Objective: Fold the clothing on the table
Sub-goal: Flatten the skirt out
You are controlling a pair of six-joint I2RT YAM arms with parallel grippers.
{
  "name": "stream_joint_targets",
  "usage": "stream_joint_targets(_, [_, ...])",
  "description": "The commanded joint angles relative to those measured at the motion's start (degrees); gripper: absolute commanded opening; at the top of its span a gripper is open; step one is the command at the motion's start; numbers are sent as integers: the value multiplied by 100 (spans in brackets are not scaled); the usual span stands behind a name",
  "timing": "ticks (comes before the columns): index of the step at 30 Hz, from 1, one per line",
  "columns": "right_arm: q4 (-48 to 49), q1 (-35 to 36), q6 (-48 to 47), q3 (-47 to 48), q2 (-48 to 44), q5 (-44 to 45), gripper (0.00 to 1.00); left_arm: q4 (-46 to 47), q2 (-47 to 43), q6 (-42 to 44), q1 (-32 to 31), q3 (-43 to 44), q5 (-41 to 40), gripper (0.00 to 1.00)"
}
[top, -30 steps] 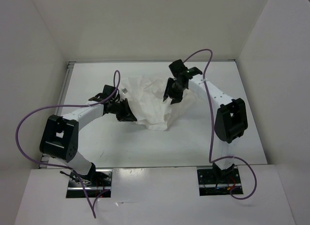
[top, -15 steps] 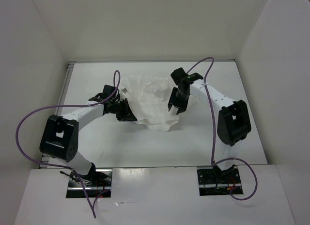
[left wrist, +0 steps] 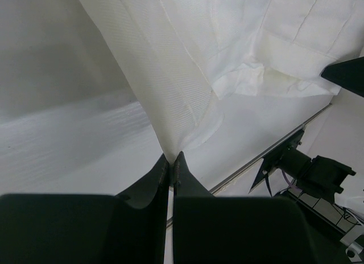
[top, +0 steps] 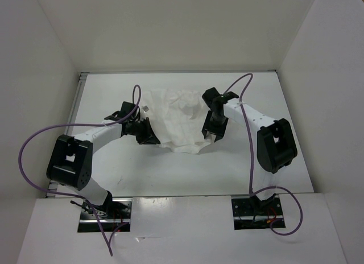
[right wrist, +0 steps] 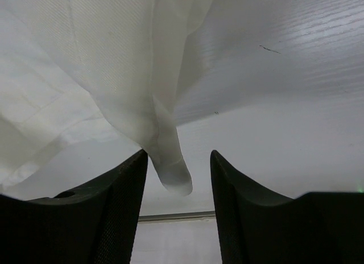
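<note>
- Left fingers (left wrist: pixel 172 163): closed tight on a thin pinch of the clothing (top: pixel 177 117). The fabric runs taut from the tips toward the upper centre of the left wrist view.
- Right fingers (right wrist: pixel 178 157): wide apart, nothing clamped. A rolled end of the clothing hangs in the gap between them, centre of the right wrist view.
- Clothing sits mid-frame in the top view, bunched between the two sets of fingers and lying on the surface (top: pixel 170 173).
- Handling, my read: light, limp, thin ribbed weave. No stiffness, so it should sag from any single hold and crease easily. Not fragile.
- Where to grab: right fingers look well placed to close on that hanging end. Take an edge or corner, not the bunched middle.
- Probably needs two spread-apart edge holds to pull it flat before any fold.
- Risk: catching several layers at once and dragging the whole pile.
</note>
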Motion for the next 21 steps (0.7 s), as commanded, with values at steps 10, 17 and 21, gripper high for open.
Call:
stream_joint_targets(10, [237, -22, -197, 666, 71, 282, 0, 71, -276, -101, -22, -143, -159, 0])
stream_joint_targets(17, [755, -898, -758, 1289, -1022, -200, 0, 140, -128, -312, 311, 602, -444, 0])
stream_joint_targets(21, [930, -1313, -1171, 2456, -451, -95, 0, 71, 689, -234, 425, 2227, -135, 0])
